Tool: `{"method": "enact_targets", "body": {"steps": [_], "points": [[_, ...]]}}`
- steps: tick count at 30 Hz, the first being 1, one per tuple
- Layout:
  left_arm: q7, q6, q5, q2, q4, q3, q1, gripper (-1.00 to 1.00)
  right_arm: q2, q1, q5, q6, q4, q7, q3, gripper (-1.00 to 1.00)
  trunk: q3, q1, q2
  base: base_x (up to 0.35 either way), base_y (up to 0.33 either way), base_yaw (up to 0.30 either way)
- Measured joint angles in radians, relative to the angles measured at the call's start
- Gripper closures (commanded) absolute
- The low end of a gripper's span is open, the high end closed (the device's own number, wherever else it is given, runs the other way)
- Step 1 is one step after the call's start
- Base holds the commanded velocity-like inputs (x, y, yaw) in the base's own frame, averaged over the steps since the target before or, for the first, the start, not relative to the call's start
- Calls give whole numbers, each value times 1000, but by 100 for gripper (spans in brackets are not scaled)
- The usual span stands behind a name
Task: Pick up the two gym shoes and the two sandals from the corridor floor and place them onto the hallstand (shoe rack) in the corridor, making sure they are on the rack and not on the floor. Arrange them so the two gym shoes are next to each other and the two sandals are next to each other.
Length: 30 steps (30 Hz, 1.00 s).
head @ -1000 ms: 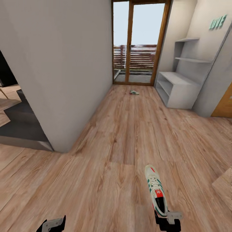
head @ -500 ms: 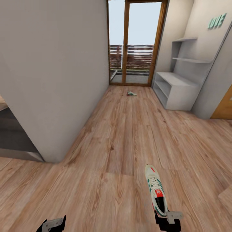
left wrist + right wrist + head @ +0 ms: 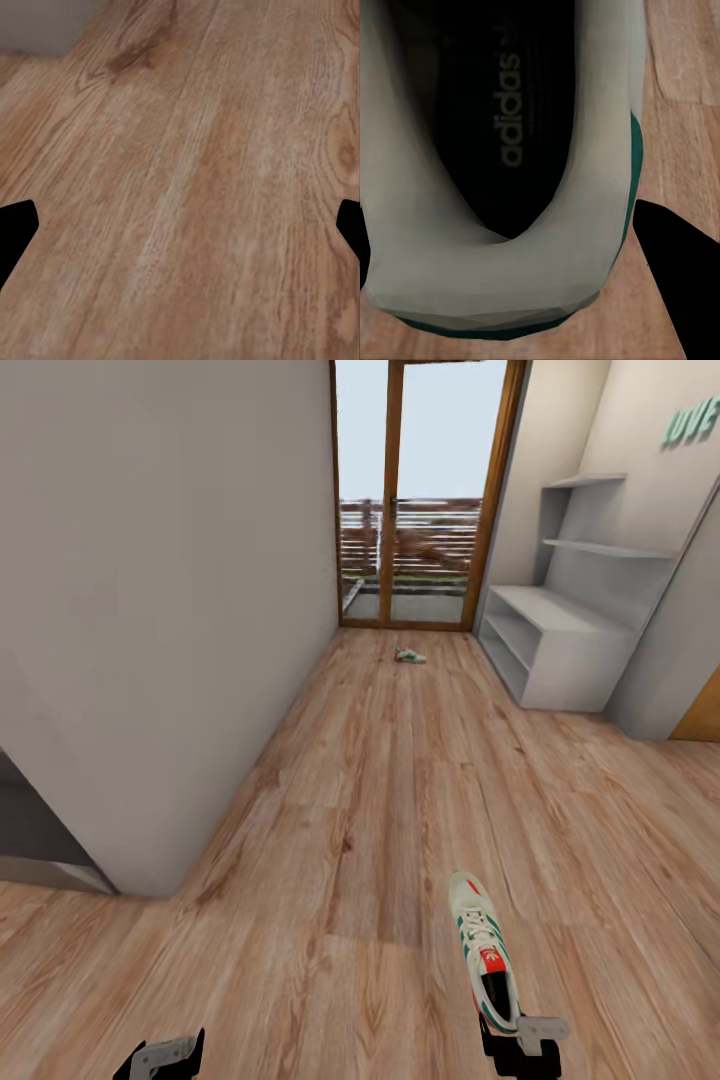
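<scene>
Wood-plank corridor floor (image 3: 380, 800) runs ahead of us to a glazed door (image 3: 425, 490), with a plain grey wall (image 3: 170, 580) along one side. Beside that door stands the white hallstand (image 3: 550, 645), stepped shelves above it. Our right gripper (image 3: 520, 1045) pinches the heel of one gym shoe (image 3: 483, 950), whose toe points toward the door; up close, its dark printed insole (image 3: 510, 112) sits between the fingers. The second gym shoe (image 3: 410, 656) lies on the floor just before the door, near the hallstand. Our left gripper (image 3: 160, 1055) hangs with fingers spread over bare planks.
</scene>
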Motion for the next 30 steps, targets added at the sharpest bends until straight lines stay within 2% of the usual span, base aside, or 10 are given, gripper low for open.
{"method": "enact_targets", "body": {"steps": [8,19,30], "points": [[0,0,0,0,0,0,0,-100,1,0,0,0,0,-2,0,100,0,0,0,336,0,-15],[0,1,1,1,1,0,0,-100,1,0,-1,0,-1,-3,0,100,0,0,0,336,0,-215],[0,1,1,2,1,0,0,-100,3,0,-1,0,1,-3,0,100,0,0,0,336,0,-25]]}}
